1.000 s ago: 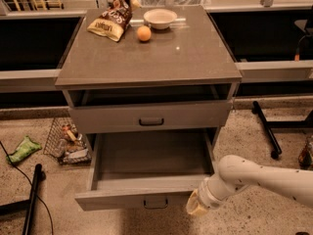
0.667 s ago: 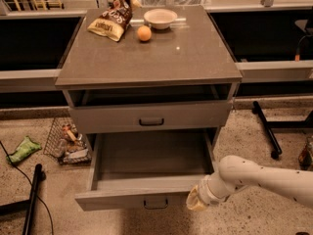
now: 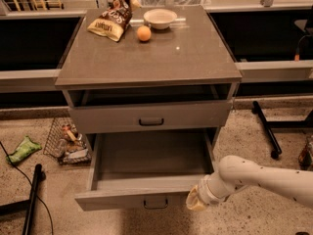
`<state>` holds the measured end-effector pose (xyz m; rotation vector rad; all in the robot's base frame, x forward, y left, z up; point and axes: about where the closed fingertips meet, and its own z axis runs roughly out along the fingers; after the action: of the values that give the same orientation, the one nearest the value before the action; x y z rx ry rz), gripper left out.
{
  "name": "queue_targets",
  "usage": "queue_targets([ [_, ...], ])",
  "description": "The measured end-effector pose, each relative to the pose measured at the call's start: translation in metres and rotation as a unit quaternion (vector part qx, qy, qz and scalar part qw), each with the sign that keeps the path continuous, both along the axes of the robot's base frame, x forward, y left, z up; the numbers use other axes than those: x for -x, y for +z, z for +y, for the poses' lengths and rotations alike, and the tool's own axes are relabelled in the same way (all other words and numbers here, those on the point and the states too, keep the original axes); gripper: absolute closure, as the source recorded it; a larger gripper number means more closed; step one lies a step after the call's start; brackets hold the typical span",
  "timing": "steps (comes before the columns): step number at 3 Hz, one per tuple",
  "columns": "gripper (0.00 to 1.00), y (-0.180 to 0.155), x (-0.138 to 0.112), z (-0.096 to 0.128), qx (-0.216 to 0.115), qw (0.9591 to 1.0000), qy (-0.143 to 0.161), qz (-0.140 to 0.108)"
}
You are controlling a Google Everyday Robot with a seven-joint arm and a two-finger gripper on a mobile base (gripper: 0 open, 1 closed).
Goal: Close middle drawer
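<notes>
Middle drawer (image 3: 151, 158), lower centre: rigid wood, open, probably light-sliding; push flat front panel. Gripper (image 3: 195, 202) at its right end, open-or-closed state unreadable.

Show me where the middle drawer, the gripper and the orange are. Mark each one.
middle drawer (image 3: 117, 199): camera view, front panel, left of its handle.
gripper (image 3: 195, 202): camera view, its tip, at the drawer front's right end.
orange (image 3: 144, 33): camera view, middle of the fruit.

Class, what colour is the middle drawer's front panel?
Grey, camera view; the gripper is by the middle drawer at its right end.
</notes>
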<state>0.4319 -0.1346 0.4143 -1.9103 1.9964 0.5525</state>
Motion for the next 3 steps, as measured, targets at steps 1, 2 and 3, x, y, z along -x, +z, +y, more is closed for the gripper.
queue_targets([
  [1, 0.36, 0.0000, 0.0000, 0.0000, 0.000, 1.0000, 0.000, 0.000],
  [2, 0.13, 0.0000, 0.0000, 0.0000, 0.000, 1.0000, 0.000, 0.000],
  [3, 0.00, -0.0001, 0.0001, 0.0000, 0.000, 1.0000, 0.000, 0.000],
])
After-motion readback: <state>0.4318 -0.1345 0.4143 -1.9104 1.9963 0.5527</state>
